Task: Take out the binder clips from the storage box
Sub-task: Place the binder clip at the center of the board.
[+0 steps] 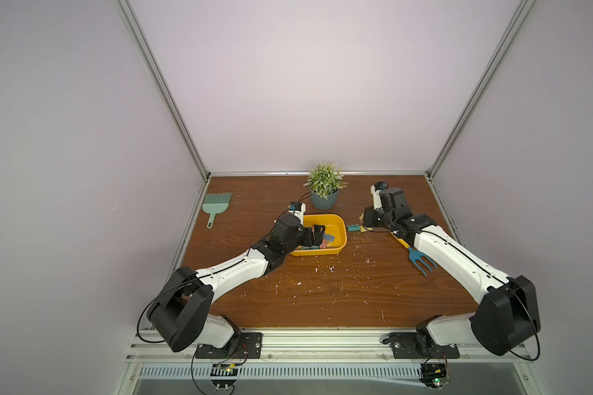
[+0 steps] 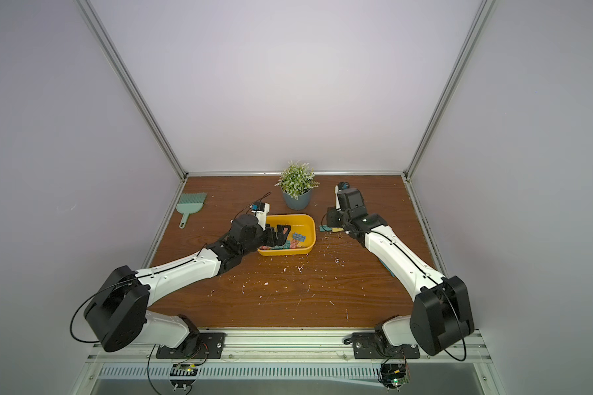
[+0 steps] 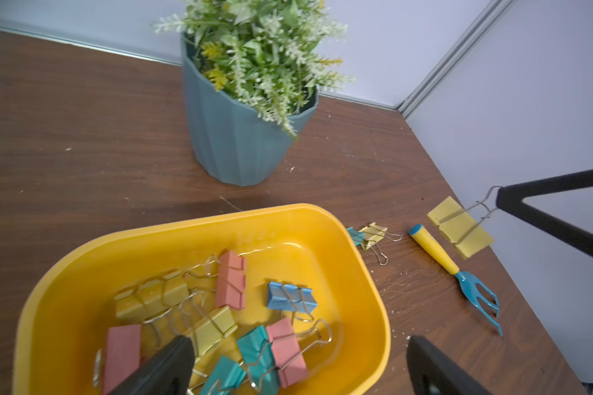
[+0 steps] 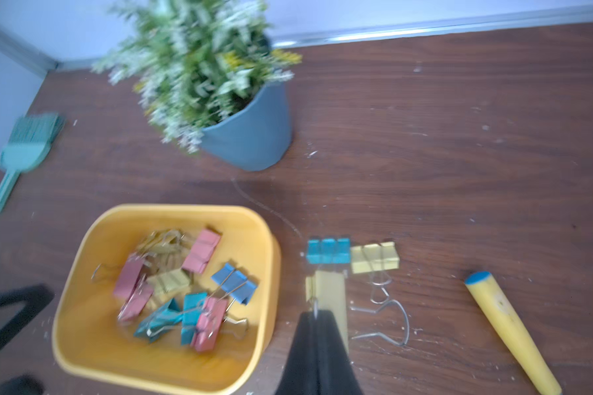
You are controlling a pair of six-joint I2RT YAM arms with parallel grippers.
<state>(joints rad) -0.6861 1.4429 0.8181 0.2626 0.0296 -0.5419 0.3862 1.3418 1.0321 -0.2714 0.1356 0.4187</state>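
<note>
Left jaws gape over boxed binder clips [image 3: 231, 280]; right jaws pinch yellow clip [image 3: 459, 227].

yellow storage box [image 3: 281, 209] upright, pastel binder clips [image 3: 231, 280] heaped inside; two clips outside, beside it.

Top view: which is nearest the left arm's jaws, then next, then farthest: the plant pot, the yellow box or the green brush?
1. Yellow box: the open jaws hang right over it.
2. Plant pot: just behind the box.
3. Green brush: far off by the left wall.
</note>
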